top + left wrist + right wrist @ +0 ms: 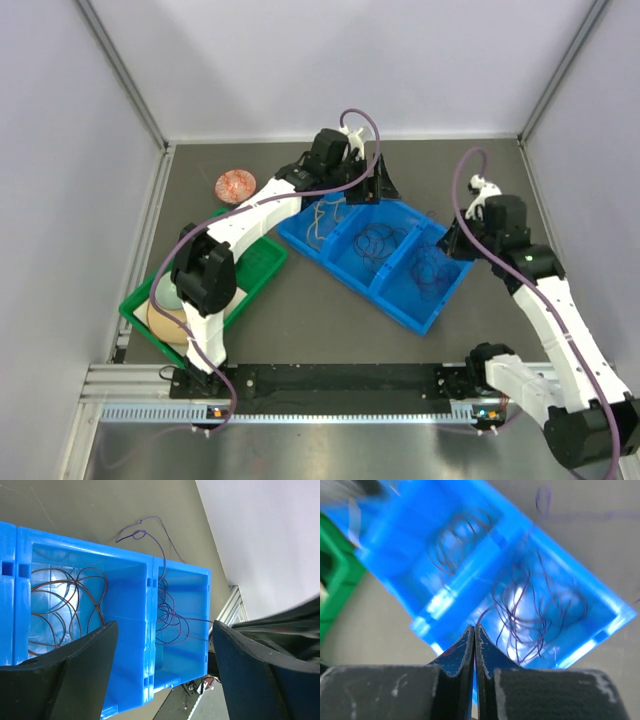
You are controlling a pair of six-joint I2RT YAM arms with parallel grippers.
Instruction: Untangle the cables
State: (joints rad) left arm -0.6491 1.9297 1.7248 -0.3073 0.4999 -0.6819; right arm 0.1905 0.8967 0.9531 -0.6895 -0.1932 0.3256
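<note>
Hanging over the far-left end of the blue bin, the left gripper has its jaws spread wide with nothing between them. The cables lie sorted into the bin's three compartments: pale cream strands at the left end, and dark loose coils in the middle and right sections. In the left wrist view, reddish-brown loops fill one compartment just beyond one of the black fingers, while thin purple loops sit in the neighbouring compartment, directly beyond the gap between the fingers. One purple strand climbs over the bin's rim and trails onto the grey table in a small curl.

The right gripper is pressed fully closed, poised above the bin's right end. Its tips point at the dark coils in that compartment. One strand curves up close to the fingertips, but the right wrist view is too blurred to say whether it is pinched or merely passes beneath. A green tray sits just left of the bin.
</note>
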